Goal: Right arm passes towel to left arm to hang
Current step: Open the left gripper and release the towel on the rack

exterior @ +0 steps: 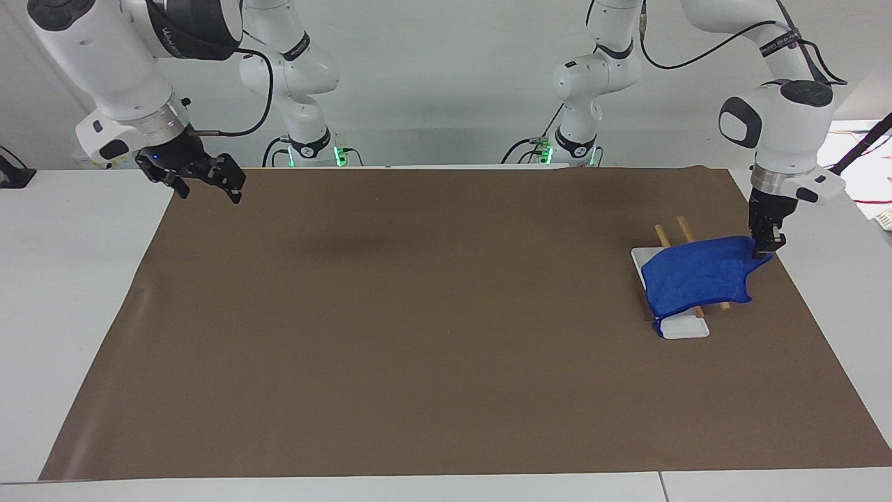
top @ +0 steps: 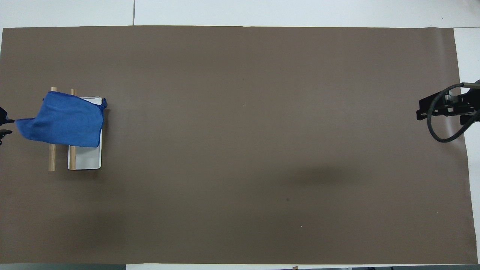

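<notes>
The blue towel lies draped over the two wooden rods of a rack with a white base, at the left arm's end of the table. My left gripper is opening to let go of the towel's corner, low beside the rack. In the overhead view the towel covers the rods' farther half, and the left gripper barely shows at the edge. My right gripper is open and empty, and waits raised over the mat's edge at the right arm's end; it also shows in the overhead view.
A brown mat covers most of the white table. The rods and the white base stick out from under the towel on the side nearer the robots. A black cable hangs at the right wrist.
</notes>
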### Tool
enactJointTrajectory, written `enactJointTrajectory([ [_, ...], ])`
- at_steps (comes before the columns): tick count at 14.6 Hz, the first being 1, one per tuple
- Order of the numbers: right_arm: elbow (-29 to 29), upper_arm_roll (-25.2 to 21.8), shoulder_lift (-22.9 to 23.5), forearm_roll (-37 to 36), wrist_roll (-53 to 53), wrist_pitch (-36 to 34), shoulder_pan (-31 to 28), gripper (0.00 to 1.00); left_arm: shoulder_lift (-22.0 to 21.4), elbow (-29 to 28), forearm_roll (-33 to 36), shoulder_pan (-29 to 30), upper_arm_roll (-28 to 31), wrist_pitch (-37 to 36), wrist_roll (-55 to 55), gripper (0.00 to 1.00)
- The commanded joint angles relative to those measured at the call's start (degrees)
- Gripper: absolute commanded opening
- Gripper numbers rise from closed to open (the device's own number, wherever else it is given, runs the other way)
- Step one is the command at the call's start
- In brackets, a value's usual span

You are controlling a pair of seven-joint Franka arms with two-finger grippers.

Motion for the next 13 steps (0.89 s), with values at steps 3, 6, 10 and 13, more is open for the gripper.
enactJointTrajectory([
  [3, -1.6, 0.5, -1.4, -1.0, -1.0, 0.8, -0.4, 1.0, -0.4, 0.8, 0.7, 0.6, -0.5, 0.7, 0.6, 1.0],
  [6, -1.6, 0.5, -1.4, -0.9, -0.9, 0.8, -0.4, 1.0, 0.4, 5.6, 0.7, -0.3, -0.7, -4.6, 0.7, 1.0],
  [10, -2.0, 0.5, -1.5, -0.9, -0.8, 0.4, -0.4, 1.0, 4.0, 15.7, 0.2, -6.0, -0.9, -13.9, 0.8, 1.0],
  [13, -3.0, 0.5, -2.0, -0.9, -0.8, 0.6, -0.3, 1.0, 5.1, 19.8, -1.0, -9.9, -1.1, -16.4, 1.0, 1.0],
])
